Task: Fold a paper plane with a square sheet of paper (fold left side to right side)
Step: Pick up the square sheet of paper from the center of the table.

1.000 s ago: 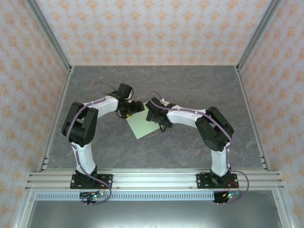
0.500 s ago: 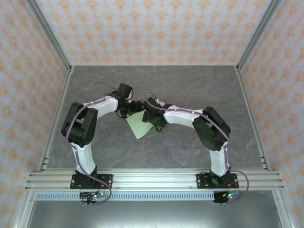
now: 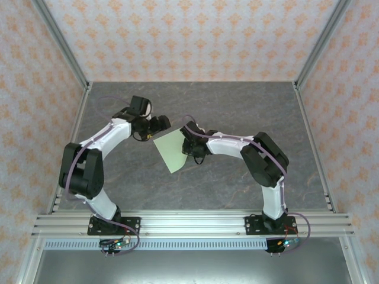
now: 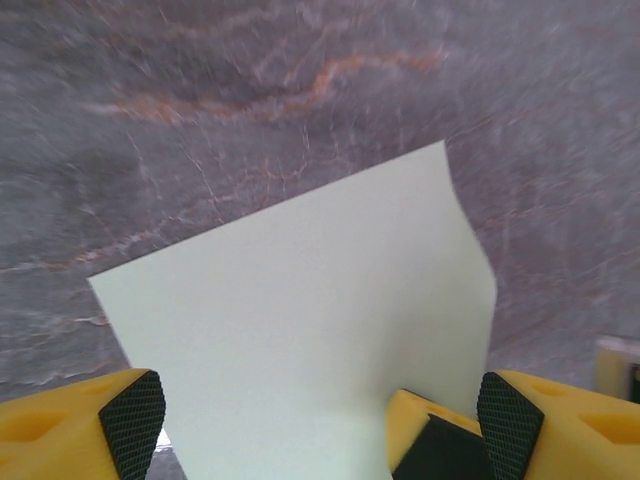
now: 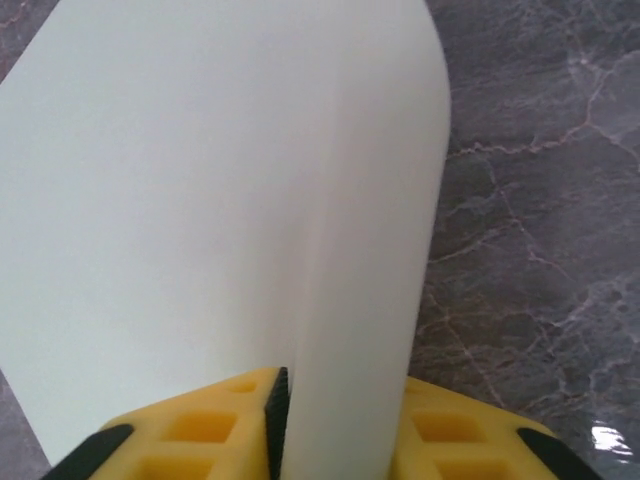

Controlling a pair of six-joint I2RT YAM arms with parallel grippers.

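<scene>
Right wrist: right gripper (image 5: 335,405) is closing on the square sheet of paper (image 5: 200,200); left gripper (image 4: 320,425) wide.

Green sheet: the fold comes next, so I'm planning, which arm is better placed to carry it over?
Right: the right gripper is closing on the sheet at its edge; the left gripper hangs open over it.

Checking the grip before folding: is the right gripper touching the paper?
Touching. The right wrist view shows the paper running between the fingers of the right gripper, both still closing on it.
</scene>
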